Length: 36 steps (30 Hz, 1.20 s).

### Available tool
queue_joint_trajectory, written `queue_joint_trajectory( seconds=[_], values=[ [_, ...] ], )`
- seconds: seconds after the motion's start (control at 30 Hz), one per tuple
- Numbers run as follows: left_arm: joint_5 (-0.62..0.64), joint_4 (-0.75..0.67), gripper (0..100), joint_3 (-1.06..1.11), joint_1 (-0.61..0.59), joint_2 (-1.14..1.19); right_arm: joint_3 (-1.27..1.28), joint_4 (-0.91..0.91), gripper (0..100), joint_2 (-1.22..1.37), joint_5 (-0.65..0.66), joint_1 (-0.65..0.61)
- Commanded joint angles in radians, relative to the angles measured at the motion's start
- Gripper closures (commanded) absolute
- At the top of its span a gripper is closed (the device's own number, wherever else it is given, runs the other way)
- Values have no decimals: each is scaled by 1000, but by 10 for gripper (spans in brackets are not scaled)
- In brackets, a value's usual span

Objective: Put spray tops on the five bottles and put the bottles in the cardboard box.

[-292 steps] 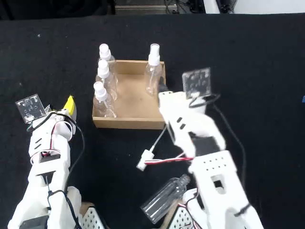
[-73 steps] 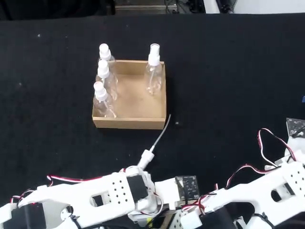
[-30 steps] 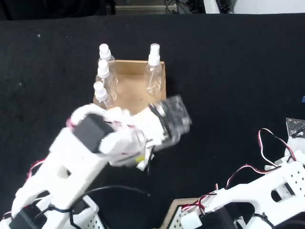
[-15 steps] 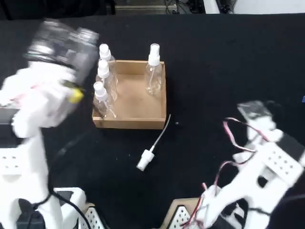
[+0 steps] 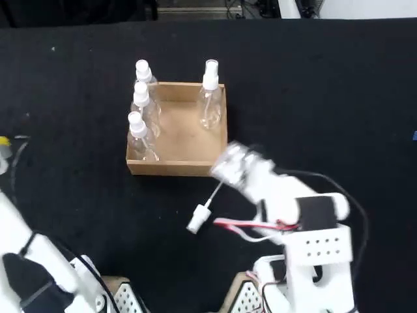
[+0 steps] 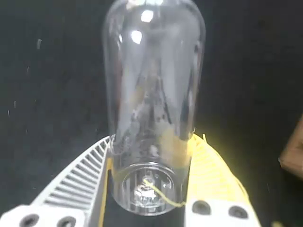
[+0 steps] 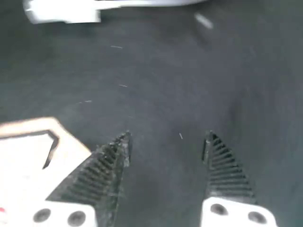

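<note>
Clear bottle [image 6: 154, 71] clamped in left gripper [image 6: 154, 139] (swung aside); right gripper [image 7: 167, 137], fingers apart, over table near loose spray top.

Bench [image 5: 339, 78], black surface, few pale specks; dark cables [image 5: 251, 8] past its far edge; small blue item [image 5: 414, 135] at the right edge

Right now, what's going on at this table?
The left end effector is shut on a clear bottle that has no spray top. The right end effector is open over the black table, close to the loose spray top lying in front of the cardboard box. Four capped bottles stand in the box, so one bottle is not yet capped or boxed.
</note>
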Motion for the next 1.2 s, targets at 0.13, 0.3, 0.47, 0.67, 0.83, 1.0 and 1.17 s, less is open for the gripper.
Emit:
queue_joint_trajectory(
  seconds=[0.13, 0.3, 0.47, 0.67, 0.83, 1.0, 1.17],
  values=[
    [140, -327, 909, 360, -154, 0, 44, 40, 776, 101, 215, -413],
    [135, -423, 909, 401, -268, 0, 36, -57, 775, 245, 285, -509],
    [133, -433, 909, 398, -334, 0, 64, -235, 775, 344, 290, -571],
    [133, -434, 909, 398, -363, 0, 90, -374, 775, 449, 324, -641],
    [132, -434, 909, 403, -363, 8, 93, -468, 775, 572, 324, -631],
    [133, -468, 909, 407, -354, 2, 91, -577, 775, 677, 324, -629],
    [133, -494, 909, 406, -354, 2, 90, -641, 779, 751, 324, -585]
  ],
)
